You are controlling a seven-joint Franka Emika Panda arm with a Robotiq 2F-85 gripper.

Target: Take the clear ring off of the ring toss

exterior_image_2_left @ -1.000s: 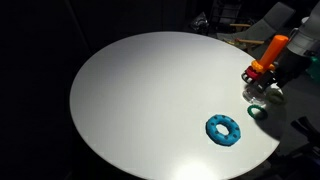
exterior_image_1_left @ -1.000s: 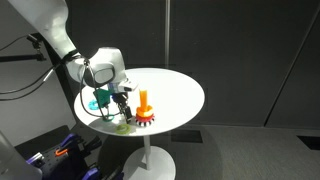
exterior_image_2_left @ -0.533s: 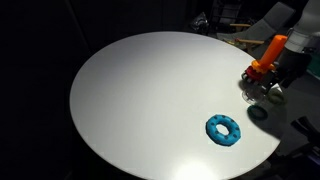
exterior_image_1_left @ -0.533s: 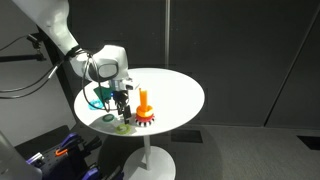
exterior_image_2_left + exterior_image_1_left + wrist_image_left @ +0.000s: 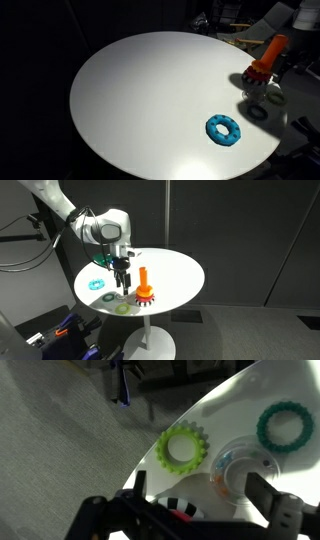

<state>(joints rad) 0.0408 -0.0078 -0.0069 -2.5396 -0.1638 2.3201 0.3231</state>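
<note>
The ring toss [image 5: 143, 288] is an orange peg with orange, red and black-and-white rings stacked at its foot; it also shows in an exterior view [image 5: 264, 63]. The clear ring [image 5: 243, 465], see-through with small coloured beads inside, lies flat on the white table, apart from the peg; it is a faint spot in an exterior view [image 5: 108, 298]. My gripper [image 5: 122, 281] hangs above the table just beside the peg. In the wrist view the gripper [image 5: 200, 488] is open and empty, with the clear ring below and between its fingers.
A lime-green scalloped ring [image 5: 183, 448] and a teal ring [image 5: 285, 427] lie on either side of the clear ring. The bright blue ring [image 5: 224, 129] lies near the round table's edge [image 5: 190, 290]. All of these sit close to the rim.
My gripper has risen from table level beside the ring toss to well above the table. The rings and the peg have not moved.
</note>
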